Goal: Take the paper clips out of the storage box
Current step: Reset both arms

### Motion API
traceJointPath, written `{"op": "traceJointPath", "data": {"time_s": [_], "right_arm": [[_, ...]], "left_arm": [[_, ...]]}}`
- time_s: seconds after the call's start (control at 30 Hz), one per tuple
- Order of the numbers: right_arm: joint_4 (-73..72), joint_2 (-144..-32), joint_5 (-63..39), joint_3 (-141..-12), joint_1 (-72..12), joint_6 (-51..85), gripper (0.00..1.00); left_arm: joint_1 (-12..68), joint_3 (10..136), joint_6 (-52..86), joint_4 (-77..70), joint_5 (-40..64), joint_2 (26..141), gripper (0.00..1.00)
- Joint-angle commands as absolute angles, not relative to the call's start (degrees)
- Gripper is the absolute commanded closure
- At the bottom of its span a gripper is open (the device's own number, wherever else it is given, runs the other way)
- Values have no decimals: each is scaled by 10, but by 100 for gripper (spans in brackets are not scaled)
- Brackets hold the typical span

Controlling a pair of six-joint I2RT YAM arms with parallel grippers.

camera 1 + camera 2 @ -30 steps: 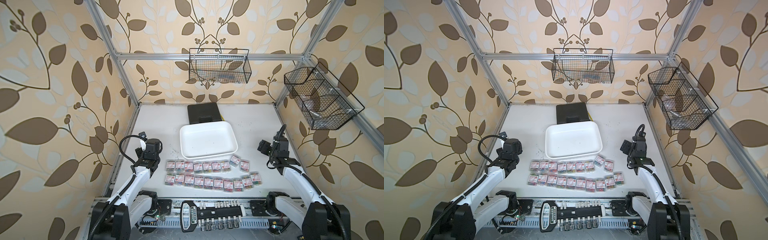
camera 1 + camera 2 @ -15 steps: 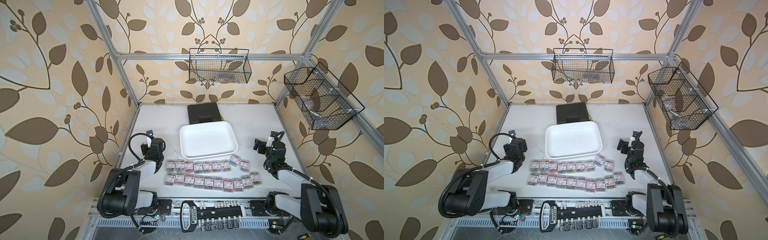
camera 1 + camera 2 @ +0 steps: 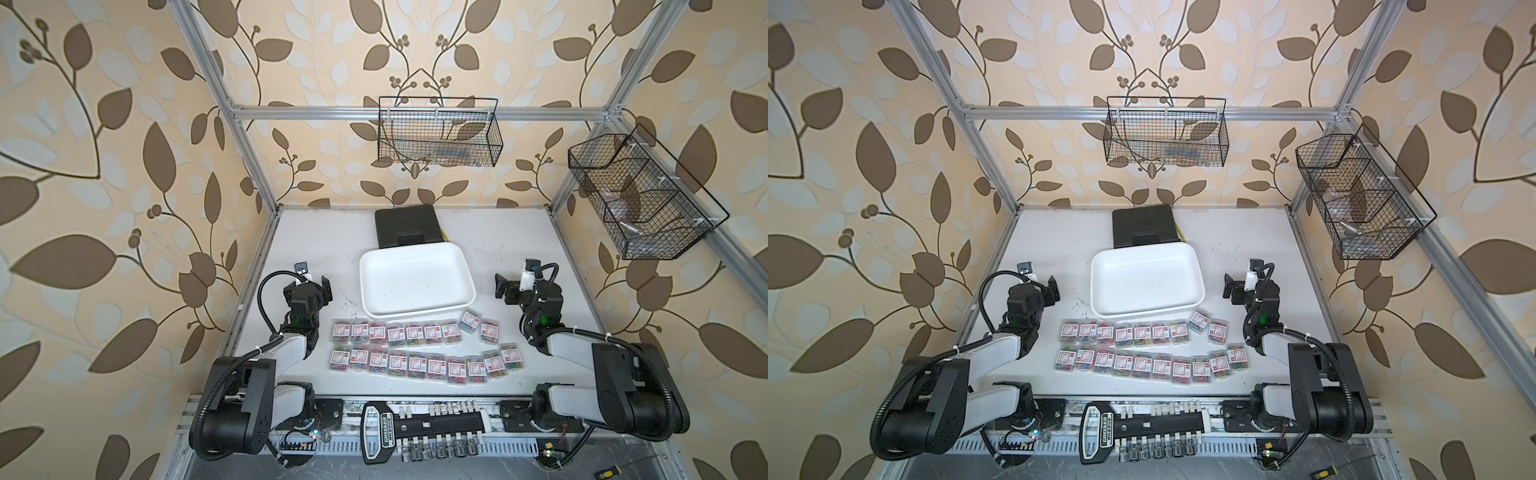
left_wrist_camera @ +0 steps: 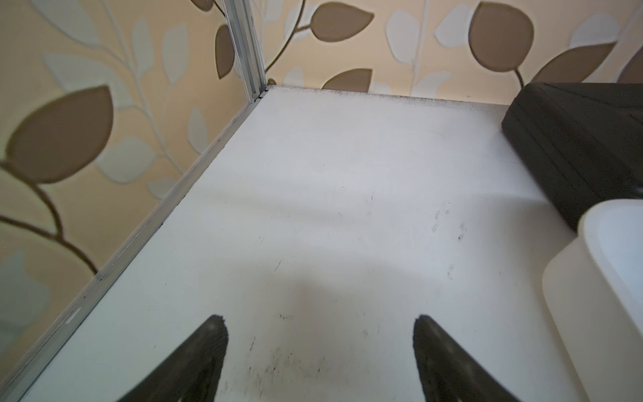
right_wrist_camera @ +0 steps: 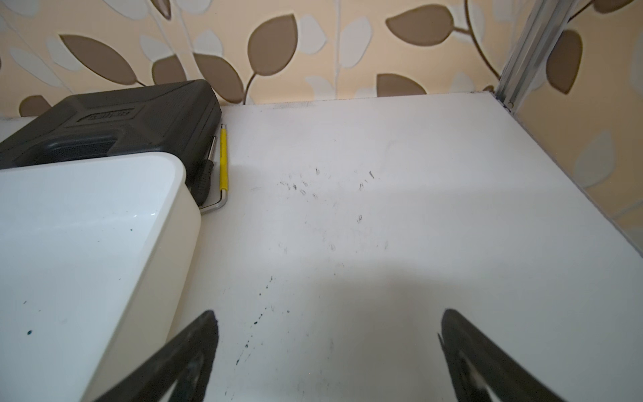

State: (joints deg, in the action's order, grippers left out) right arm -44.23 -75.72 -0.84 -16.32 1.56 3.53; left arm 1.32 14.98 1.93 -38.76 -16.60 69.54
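White storage box [image 3: 415, 278] lies empty on the surface [image 3: 328, 245], the paper clips [image 3: 415, 334] in two rows at its 6 o'clock; left hand [image 3: 314, 278] at 9 and right hand [image 3: 516, 276] at 3 o'clock gape empty, and should probably withdraw without brushing those rows.

Left gripper [image 4: 320, 323] and right gripper [image 5: 327, 318] hover low, jaws wide, empty.
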Motion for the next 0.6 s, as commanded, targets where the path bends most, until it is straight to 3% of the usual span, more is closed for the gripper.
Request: {"op": "traceJointPath", "data": {"time_s": [0.0,0.07,0.13,0.17,0.3,0.43,0.57], "right_arm": [[-473,-757,9,-158,10,14,0],[-472,-756,14,-157,8,13,0],[-472,-756,17,-158,6,12,0],[-472,-756,17,-157,5,12,0],[-473,-755,26,-157,2,10,0],[-474,-754,68,-156,-20,1,0],[-470,-756,65,-159,-18,3,0]], "left_arm": [[-11,133,53,-472,-151,721,12],[-24,121,63,-542,-126,772,11],[-24,117,53,-605,-113,836,1],[-24,120,44,-643,-99,866,1],[-24,174,27,-496,-51,841,1],[-25,208,63,-451,-129,857,1],[-23,208,62,-451,-131,858,1]]}}
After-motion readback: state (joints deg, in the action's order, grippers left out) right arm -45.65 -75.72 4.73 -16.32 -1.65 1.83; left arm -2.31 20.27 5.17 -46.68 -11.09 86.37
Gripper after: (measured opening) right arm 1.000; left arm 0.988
